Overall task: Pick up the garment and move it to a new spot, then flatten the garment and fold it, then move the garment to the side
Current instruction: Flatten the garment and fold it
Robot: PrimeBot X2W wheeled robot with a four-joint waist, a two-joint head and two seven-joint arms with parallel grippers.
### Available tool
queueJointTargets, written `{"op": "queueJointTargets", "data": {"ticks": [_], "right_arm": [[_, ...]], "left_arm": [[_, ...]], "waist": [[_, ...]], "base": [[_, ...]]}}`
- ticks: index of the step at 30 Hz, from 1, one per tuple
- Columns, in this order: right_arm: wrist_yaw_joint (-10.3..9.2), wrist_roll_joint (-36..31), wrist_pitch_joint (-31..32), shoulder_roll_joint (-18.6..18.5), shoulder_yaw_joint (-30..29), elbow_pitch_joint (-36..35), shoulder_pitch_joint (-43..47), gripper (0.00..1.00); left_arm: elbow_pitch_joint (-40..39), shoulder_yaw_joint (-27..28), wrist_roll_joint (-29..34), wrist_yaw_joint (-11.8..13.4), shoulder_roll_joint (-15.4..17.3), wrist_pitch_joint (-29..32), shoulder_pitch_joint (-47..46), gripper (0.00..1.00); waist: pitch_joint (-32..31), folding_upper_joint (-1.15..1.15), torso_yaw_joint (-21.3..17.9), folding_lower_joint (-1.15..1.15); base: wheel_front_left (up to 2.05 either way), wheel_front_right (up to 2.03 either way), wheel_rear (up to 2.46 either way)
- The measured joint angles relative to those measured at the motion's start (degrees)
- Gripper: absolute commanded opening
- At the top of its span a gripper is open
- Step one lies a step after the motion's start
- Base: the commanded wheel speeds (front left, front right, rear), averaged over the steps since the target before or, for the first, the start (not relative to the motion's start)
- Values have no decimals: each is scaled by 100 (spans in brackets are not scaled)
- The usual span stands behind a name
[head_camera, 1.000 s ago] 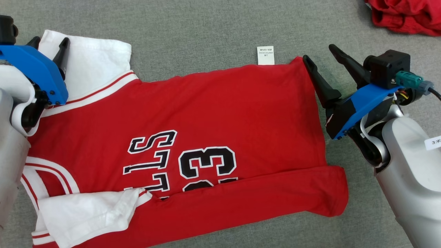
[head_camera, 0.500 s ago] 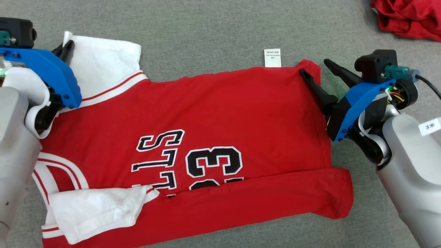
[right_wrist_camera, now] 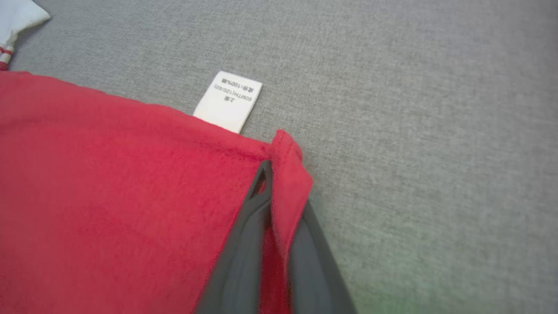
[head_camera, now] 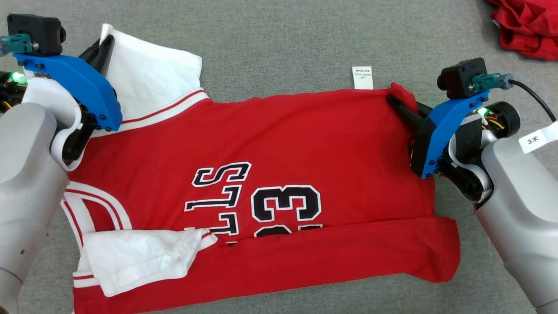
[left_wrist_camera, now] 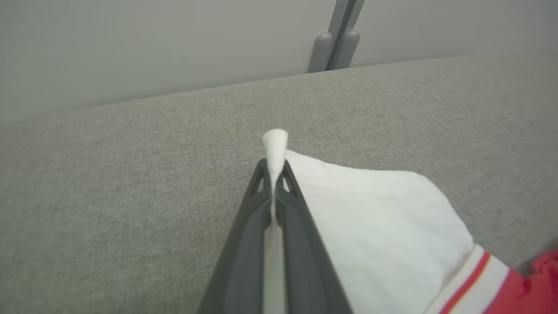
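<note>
Grey woven cloth (head_camera: 279, 39) covers the worktop. The garment (head_camera: 279, 144), a red jersey, lies spread on it, its far edge meeting the care label (head_camera: 362, 77). My left gripper (left_wrist_camera: 273, 174) is clenched on the corner of the white sleeve (head_camera: 152, 74), far to the label's left. My right gripper (head_camera: 405, 104) pinches the red hem corner just right of the label. To fold well, I judge both corners should rise together, level, with the edge between them taut, then travel toward me. A second ago both pincers stood spread at these corners; now both have bitten. A red heap (head_camera: 527, 30) lies well right of the label.
</note>
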Motion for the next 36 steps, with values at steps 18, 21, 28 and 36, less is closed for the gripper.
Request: {"op": "queueJointTargets", "data": {"ticks": [18,21,28,36], "right_arm": [[2,-628,-1614,257,-441,1220,-142,0],[2,-639,-1896,261,-388,1280,16,0],[2,-679,-2503,257,-353,1357,573,0],[2,-934,-3034,229,-453,1405,1170,0]], "left_arm": [[-457,-434,-348,0,-100,-1317,331,0],[-724,-509,-389,0,7,-1474,602,0],[-1367,-399,-504,63,265,-1688,1529,0],[-2302,-52,-358,394,410,-1734,2677,0]], "waist": [[-709,0,297,0],[-854,0,315,0],[-1174,0,402,-1],[-1450,0,542,-1]], "base": [[0,0,0],[0,0,0],[0,0,0],[0,0,0]]}}
